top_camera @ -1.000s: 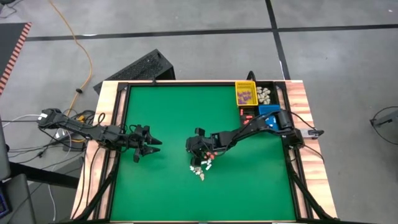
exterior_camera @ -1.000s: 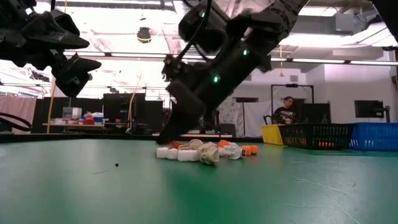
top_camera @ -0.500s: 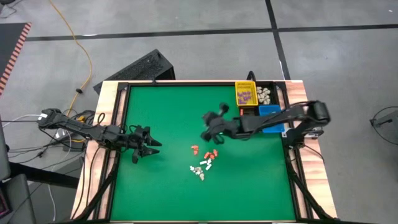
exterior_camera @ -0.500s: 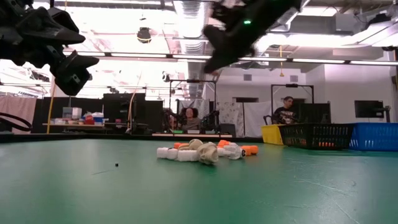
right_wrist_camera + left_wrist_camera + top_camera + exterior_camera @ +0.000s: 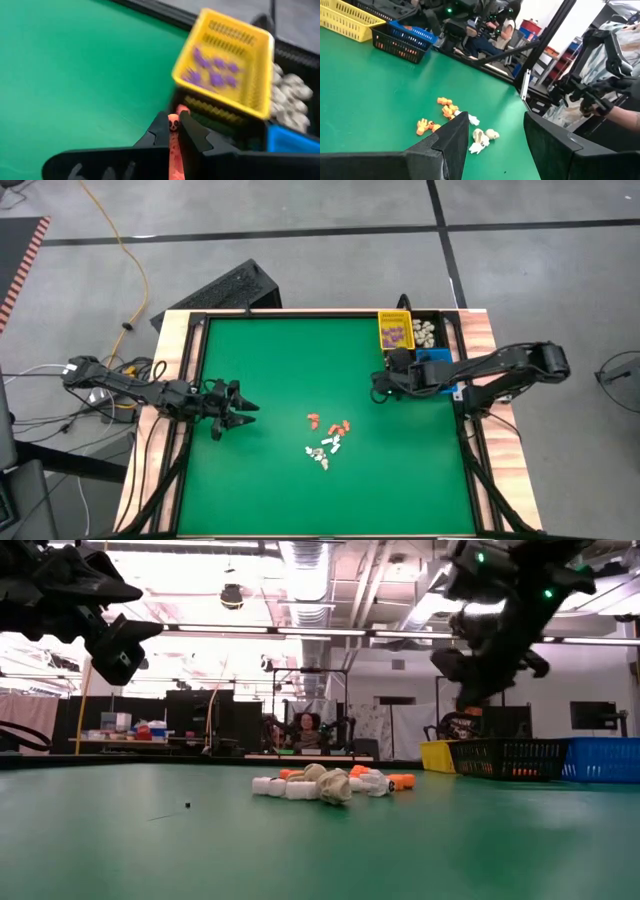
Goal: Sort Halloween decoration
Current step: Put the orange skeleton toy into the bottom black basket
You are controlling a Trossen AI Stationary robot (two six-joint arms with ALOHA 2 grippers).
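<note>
The Halloween decoration is a small heap of cream-white and orange trinkets [image 5: 325,438] lying on the green mat near the table's middle, also seen in the low view [image 5: 325,783] and the left wrist view [image 5: 455,125]. My right gripper [image 5: 378,387] hangs above the mat just left of the bins, shut on one orange trinket [image 5: 173,121]. My left gripper [image 5: 245,412] waits open at the table's left side, pointing toward the heap, with nothing between its fingers [image 5: 460,135]. My right gripper pinches the orange trinket between its two fingers. The trinket's rounded end [image 5: 173,119] shows at the fingertips and the rest runs back along the gap. The fingers slant down toward the far left. The trinket is lifted clear of the mat.
At the far right corner stand a yellow bin [image 5: 395,332] with purple trinkets, a black bin [image 5: 428,333] with cream ones, a blue bin [image 5: 432,360] and a black bin [image 5: 400,45] with orange ones. The mat [image 5: 270,370] is framed by a raised black rail.
My right gripper has risen from the heap and swung toward the table's right edge, ending beside the bins, and its wrist has turned on the way. The heap stays where it was and now lies uncovered. My left gripper has kept still.
</note>
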